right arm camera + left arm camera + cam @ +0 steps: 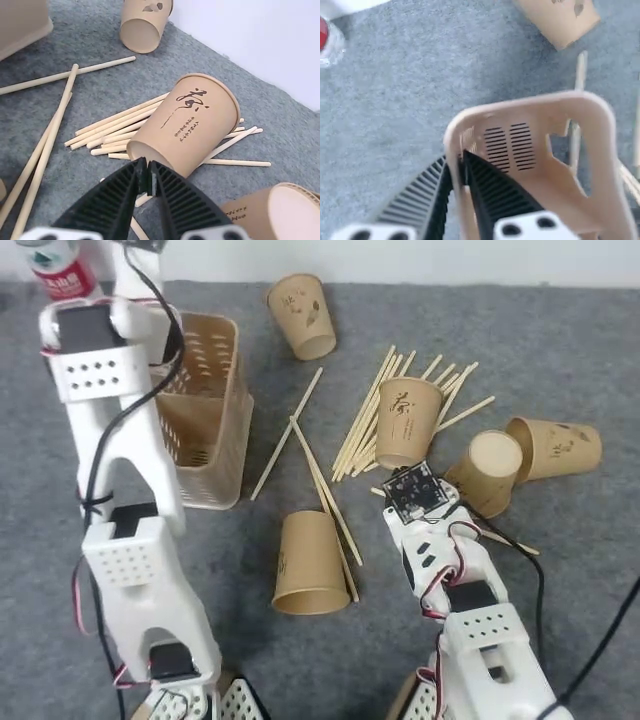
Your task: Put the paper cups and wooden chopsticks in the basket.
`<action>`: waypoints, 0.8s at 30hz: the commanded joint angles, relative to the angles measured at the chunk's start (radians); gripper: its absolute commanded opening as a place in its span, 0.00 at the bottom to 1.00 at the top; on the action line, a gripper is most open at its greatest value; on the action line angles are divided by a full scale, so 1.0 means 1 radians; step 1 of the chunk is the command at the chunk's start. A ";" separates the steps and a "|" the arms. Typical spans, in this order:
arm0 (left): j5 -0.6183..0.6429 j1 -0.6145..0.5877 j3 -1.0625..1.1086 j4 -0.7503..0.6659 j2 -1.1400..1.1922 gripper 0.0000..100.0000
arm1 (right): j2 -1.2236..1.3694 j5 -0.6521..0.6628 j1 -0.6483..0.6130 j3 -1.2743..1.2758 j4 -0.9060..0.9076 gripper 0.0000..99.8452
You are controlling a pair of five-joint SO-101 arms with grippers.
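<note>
The beige slotted basket [205, 410] stands at the left. My left gripper [461, 159] is shut on its rim [520, 107], one finger inside the wall and one outside. Several paper cups lie about: one behind the basket [302, 315], one on its side in front, one upside down and one on its side at the right [488, 470] [555, 447]. A cup with calligraphy [192, 122] rests on a pile of wooden chopsticks [375, 420], its narrow base towards my right gripper [146, 176], which is shut just short of it with nothing seen between its fingers.
Loose chopsticks [320, 475] cross the grey felt between the basket and the front cup. A bottle with a red label [60, 265] stands at the back left corner. A white wall [260, 35] runs behind the table.
</note>
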 commanded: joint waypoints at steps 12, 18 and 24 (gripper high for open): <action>-0.103 -0.083 -0.024 -0.005 -0.176 0.34 | 0.002 0.009 -0.001 -0.006 -0.022 0.01; -0.057 -0.075 -0.024 -0.072 -0.397 0.34 | 0.002 0.009 -0.001 -0.006 -0.021 0.01; 0.109 0.104 0.008 -0.084 -0.543 0.33 | 0.002 0.009 -0.001 -0.006 -0.019 0.01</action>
